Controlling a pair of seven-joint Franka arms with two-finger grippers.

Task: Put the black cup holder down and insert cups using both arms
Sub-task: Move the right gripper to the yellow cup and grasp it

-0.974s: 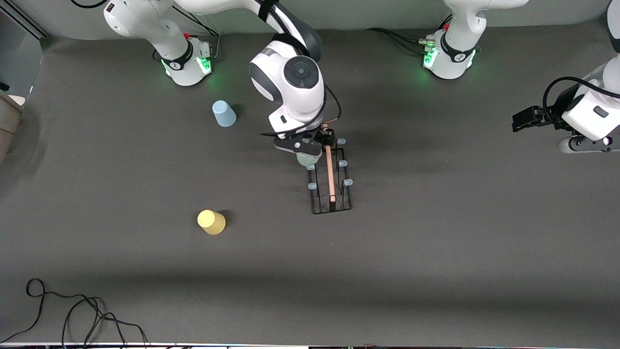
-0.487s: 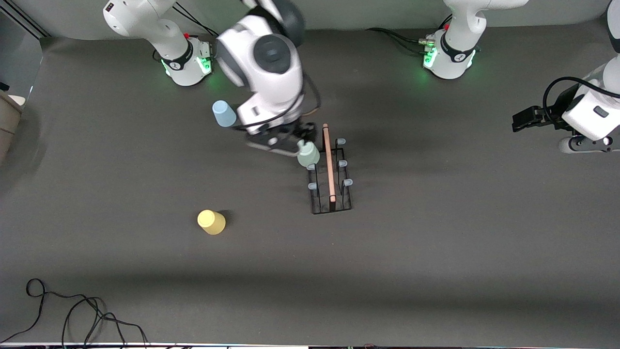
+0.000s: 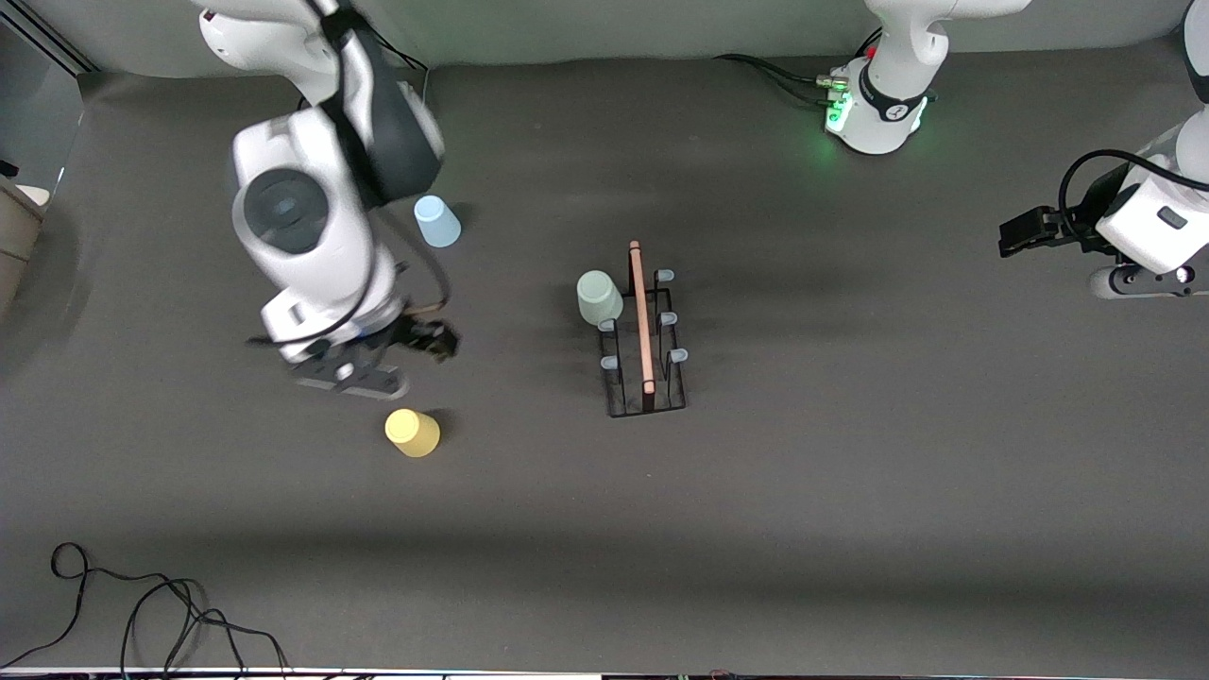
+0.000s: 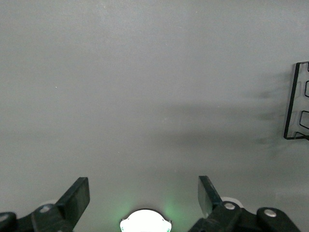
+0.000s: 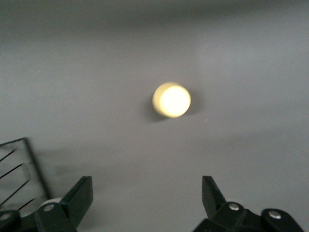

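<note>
The black cup holder stands mid-table, its wooden rod handle on top. The pale green cup sits upside down on its prong farthest from the front camera, on the right arm's side. The light blue cup and the yellow cup stand upside down on the table toward the right arm's end. My right gripper is open and empty, in the air beside the yellow cup. My left gripper is open and empty and waits at the left arm's end.
A black cable lies at the table's front corner on the right arm's end. The holder's edge shows in the left wrist view and the right wrist view. A green-lit arm base shows between the left fingers.
My right gripper let go of the pale green cup on the holder's prong. It swung away toward the right arm's end, to beside the yellow cup. The left arm has not moved.
</note>
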